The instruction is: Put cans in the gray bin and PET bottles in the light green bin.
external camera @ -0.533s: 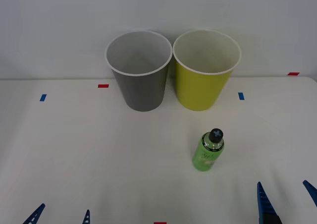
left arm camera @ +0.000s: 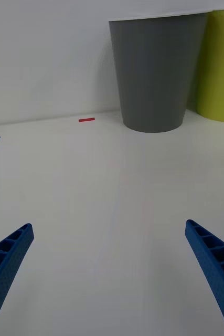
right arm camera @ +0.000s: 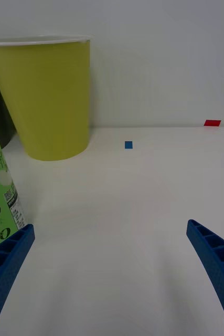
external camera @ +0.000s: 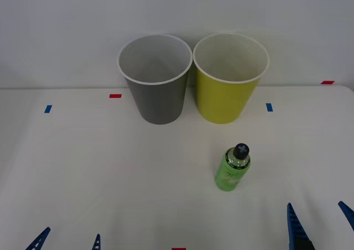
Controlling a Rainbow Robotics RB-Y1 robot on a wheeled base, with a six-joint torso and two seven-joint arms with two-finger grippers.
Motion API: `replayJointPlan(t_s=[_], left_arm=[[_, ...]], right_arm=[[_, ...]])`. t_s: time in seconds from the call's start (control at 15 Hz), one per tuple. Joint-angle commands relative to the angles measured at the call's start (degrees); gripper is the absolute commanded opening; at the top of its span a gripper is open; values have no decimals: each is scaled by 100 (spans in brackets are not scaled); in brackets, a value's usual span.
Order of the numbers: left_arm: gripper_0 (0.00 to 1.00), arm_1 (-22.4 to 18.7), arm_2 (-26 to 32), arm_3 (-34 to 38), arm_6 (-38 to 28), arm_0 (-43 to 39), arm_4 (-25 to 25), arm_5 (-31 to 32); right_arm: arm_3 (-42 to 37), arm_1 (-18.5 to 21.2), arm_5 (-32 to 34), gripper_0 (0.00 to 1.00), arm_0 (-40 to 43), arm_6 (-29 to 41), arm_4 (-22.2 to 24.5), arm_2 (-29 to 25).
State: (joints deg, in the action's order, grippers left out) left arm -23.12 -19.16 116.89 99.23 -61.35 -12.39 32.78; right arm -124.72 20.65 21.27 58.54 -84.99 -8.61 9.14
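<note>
Standing: bottle (external camera: pixel 233 169) upright on bench (external camera: pixel 83 167), untouched.
Nearer arm: right gripper (external camera: pixel 318 223), spread wide, bottle toward its left.
Left gripper (external camera: pixel 69 240): wide, idle.

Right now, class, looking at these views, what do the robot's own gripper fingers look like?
Both grippers have two bright blue fingers each. On the left gripper and the right gripper, the fingers taper to pointed tips. Up close, the fingers show a ribbed, lattice-like structure with open cells along their length. No cables or markings are visible on them.
</note>
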Motion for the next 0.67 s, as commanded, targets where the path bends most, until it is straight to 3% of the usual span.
replayJointPlan(t_s=[0.07,0.67], left_arm=[[100,0,0,0,0,0,0,0],[100,0,0,0,0,0,0,0]], right_arm=[[0,0,0,100,0,0,0,0],[0,0,0,100,0,0,0,0]])
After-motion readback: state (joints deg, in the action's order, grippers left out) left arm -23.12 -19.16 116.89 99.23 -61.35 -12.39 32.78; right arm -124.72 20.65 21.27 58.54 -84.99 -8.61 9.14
